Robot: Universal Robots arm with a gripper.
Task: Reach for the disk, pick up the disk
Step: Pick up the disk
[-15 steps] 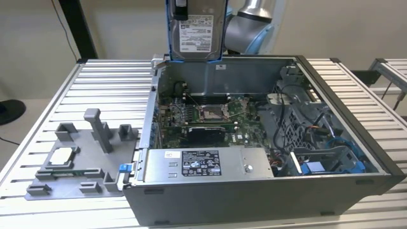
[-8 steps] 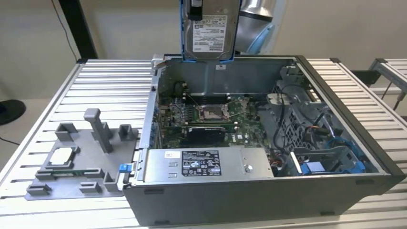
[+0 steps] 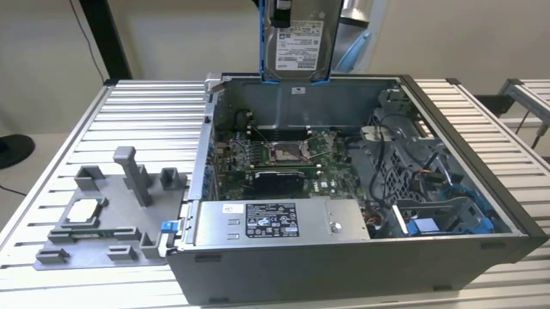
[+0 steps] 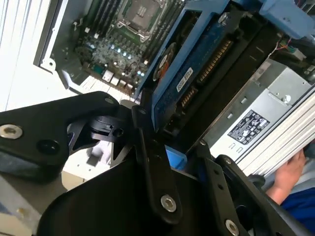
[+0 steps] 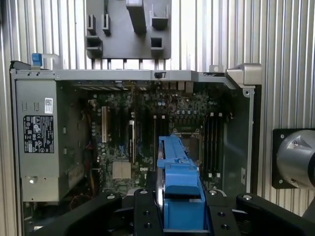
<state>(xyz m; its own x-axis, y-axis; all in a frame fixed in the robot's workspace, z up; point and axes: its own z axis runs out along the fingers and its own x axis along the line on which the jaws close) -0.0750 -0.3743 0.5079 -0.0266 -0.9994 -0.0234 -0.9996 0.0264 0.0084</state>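
Disk (image 3: 297,48): you have a flat silver-grey metal slab with a white label, framed by a blue plastic bracket. It hangs upright, clear above the back wall of the open computer case (image 3: 344,270). Your hand (image 3: 282,11) points straight down, its black fingers (image 5: 142,216) pinching the disk's upper end. Open ribbed metal tabletop (image 3: 146,116) lies on both sides of the case. A grey plastic fixture (image 3: 112,238) lies just beside the case, on the exterior view's left.

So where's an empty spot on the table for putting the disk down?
Two bare patches of slatted table: one behind the grey tray, at the exterior view's left of the computer case, and one along the case's other side. Inside the case is crowded with the circuit board and cables. The claw holds the disk above it.
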